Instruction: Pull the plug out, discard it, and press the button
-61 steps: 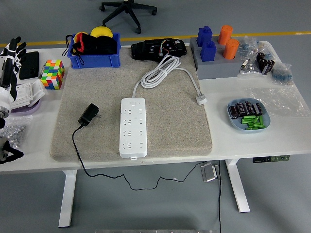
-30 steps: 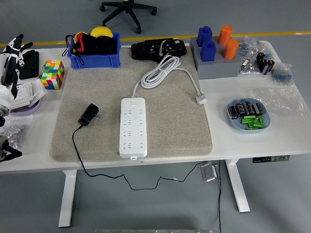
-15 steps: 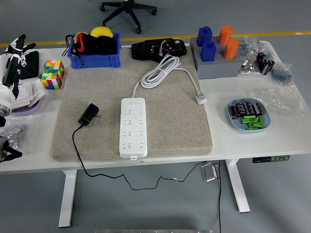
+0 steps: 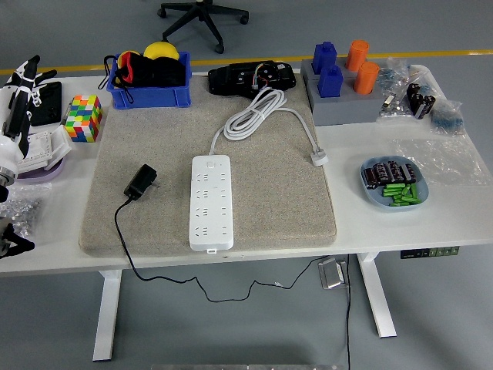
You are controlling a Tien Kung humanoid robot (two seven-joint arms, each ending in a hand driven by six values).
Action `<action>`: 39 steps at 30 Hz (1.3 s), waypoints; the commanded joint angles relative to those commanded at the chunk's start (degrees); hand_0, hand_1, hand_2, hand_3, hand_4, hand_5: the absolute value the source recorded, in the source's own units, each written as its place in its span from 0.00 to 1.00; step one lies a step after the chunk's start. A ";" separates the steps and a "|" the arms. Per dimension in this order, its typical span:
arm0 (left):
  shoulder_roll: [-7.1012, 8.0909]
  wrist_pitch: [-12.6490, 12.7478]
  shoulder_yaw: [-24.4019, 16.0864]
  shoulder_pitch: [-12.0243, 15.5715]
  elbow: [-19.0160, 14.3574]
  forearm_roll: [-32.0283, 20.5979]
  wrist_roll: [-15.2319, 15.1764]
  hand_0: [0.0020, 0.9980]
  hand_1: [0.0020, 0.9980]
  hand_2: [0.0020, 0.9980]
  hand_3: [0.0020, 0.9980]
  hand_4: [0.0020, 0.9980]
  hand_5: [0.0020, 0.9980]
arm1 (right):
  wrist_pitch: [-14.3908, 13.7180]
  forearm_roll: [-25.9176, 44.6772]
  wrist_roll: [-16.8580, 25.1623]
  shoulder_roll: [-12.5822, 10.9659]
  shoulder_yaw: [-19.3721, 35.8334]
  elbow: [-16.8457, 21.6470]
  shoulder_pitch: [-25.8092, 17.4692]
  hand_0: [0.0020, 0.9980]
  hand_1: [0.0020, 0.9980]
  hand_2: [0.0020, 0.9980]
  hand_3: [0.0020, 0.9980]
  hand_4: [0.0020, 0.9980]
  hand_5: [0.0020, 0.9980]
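A white power strip (image 4: 210,201) lies lengthwise on the grey felt mat (image 4: 289,200), with no plug in its sockets. Its white cable (image 4: 258,112) coils at the mat's back and ends in a white plug (image 4: 318,159). A black adapter plug (image 4: 142,182) lies loose on the mat left of the strip, and its thin black cord (image 4: 125,250) runs off the front edge. My left hand (image 4: 21,96) is raised at the far left edge, fingers spread and empty, well away from the strip. My right hand is out of view.
A colour cube (image 4: 83,118) and a blue bin (image 4: 149,77) stand at the back left. A black device (image 4: 252,77) lies behind the mat. A grey block with blue and orange pegs (image 4: 343,73) and a blue dish of batteries (image 4: 394,183) are on the right.
My left hand has drifted slightly to the right at the left edge. Nothing on the mat has moved.
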 joint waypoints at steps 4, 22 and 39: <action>0.01 -0.01 -0.10 -0.15 0.00 -0.07 0.00 0.81 0.77 0.82 0.97 0.87 1.00 | -0.02 -0.01 0.00 -0.07 0.08 0.05 0.11 0.79 0.75 0.74 0.75 0.80 0.78; -0.23 -0.17 -1.12 0.03 -0.26 -0.24 0.11 0.79 0.72 0.75 0.97 0.86 1.00 | -0.04 -0.07 -0.01 -0.21 0.65 0.24 -0.16 0.79 0.75 0.74 0.75 0.79 0.79; -0.78 -0.15 -2.63 0.48 -0.73 -0.39 0.35 0.78 0.70 0.73 0.97 0.86 1.00 | -0.01 -0.49 -0.04 0.45 2.76 0.42 -0.57 0.79 0.75 0.74 0.75 0.79 0.79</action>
